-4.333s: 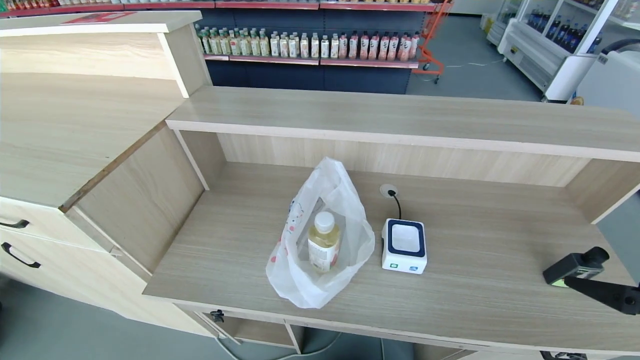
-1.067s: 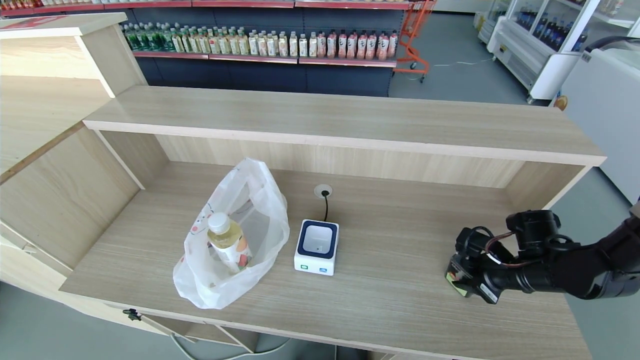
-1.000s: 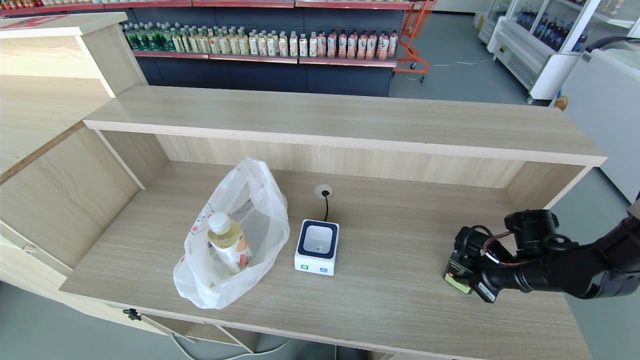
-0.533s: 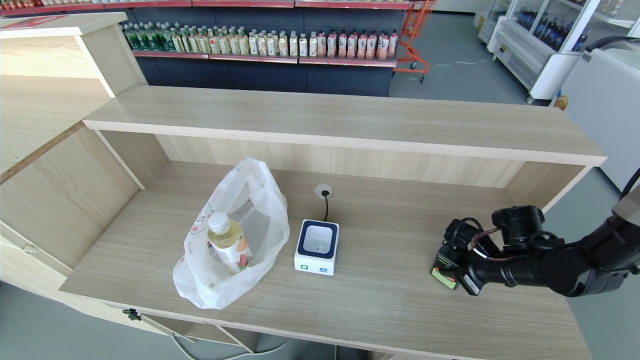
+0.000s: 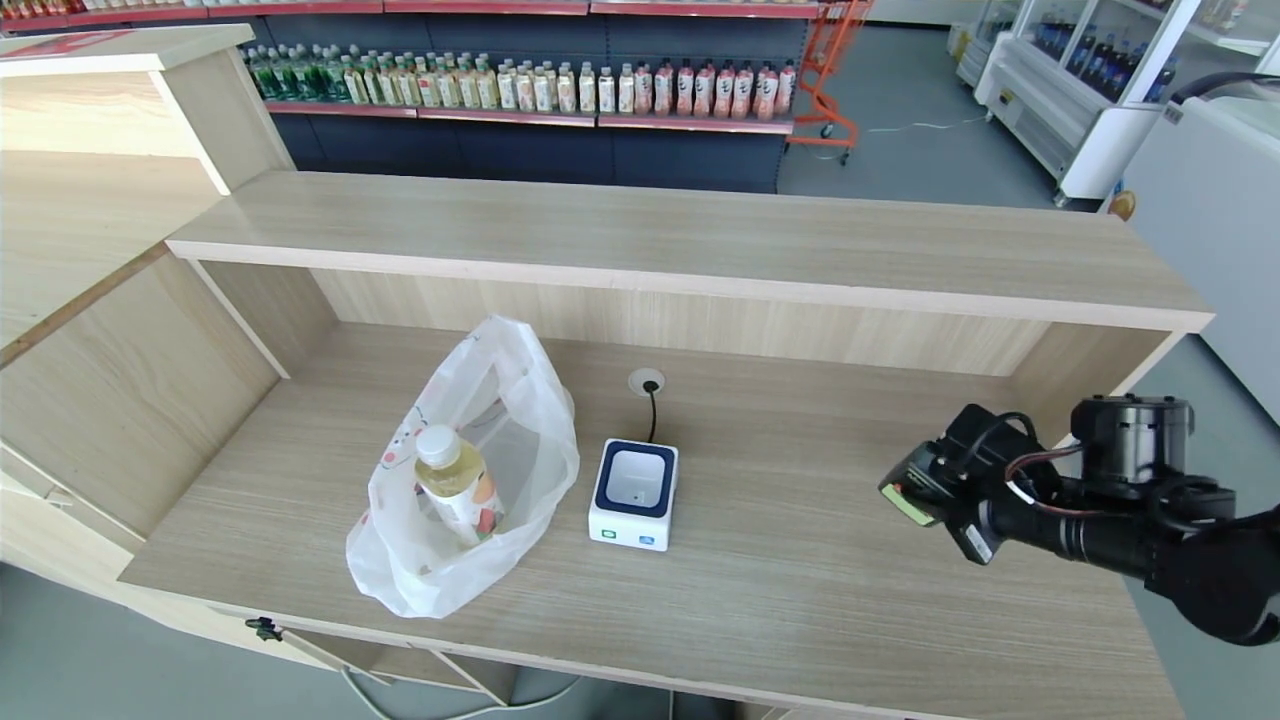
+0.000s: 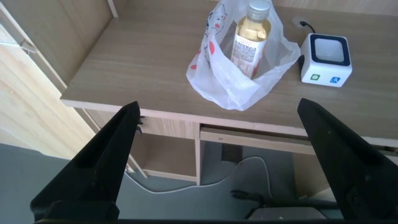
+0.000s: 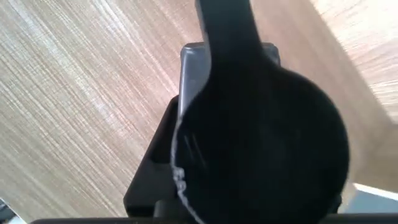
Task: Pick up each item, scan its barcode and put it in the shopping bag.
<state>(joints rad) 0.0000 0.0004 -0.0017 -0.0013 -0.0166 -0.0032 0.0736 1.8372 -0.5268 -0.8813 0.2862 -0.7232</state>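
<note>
1. White plastic: the bag [image 5: 400, 560] stands open on the left part of the counter [image 5: 800, 600], with a bottle [image 5: 455, 485] inside it, cap up and leaning a little. I count that item as bagged, though I cannot verify that it was scanned.
2. The scanner [image 5: 634, 493] sits just beside the bag on its right, window up, with nothing over it.
3. The right tool [image 5: 905, 490] hovers above the counter's right end, well apart from the scanner and pointing roughly toward it. A green patch [image 5: 903, 497] shows at its tip. The fingers are closed on a small item, and the patch belongs to it. The right wrist view gives me a dark bulk against wood grain.
4. The left tool [image 6: 219, 106] hangs in front of and above the counter's front edge, fingers spread wide, holding nothing.
5. My read is one item done. The right tool does carry something, so what is left is to bring it over the scanner window, barcode down, then on to the bag. The bag's mouth is soft and slumped, so I would aim for the gap beside the bottle.
</note>
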